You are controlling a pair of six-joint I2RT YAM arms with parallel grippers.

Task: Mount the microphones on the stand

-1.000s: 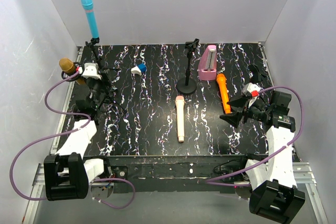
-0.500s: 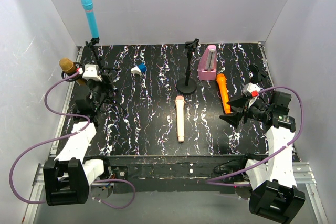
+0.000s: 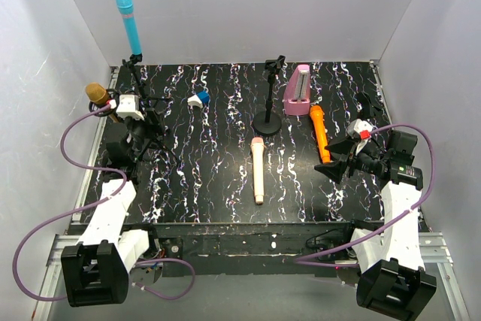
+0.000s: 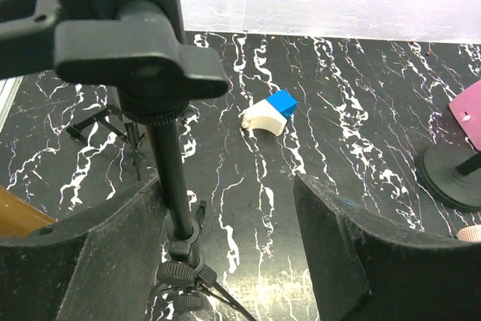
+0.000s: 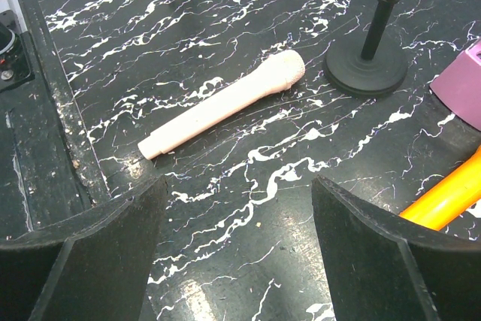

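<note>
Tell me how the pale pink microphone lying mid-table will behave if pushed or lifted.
The pale pink microphone is a smooth round stick lying flat on the table, so a sideways push would probably roll it. It looks straight and rigid, so it should lift as one piece. Its head is slightly wider, so it may roll in a curve.

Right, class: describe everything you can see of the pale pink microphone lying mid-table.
The pale pink microphone is a slim matte stick, plastic-looking, with a rounded, finely textured head and a flat-cut tail. It lies flat on the black marbled table, head toward the round-based stand but short of its base, tail toward the near edge. The orange microphone lies apart on its right. Only the table touches it.
</note>
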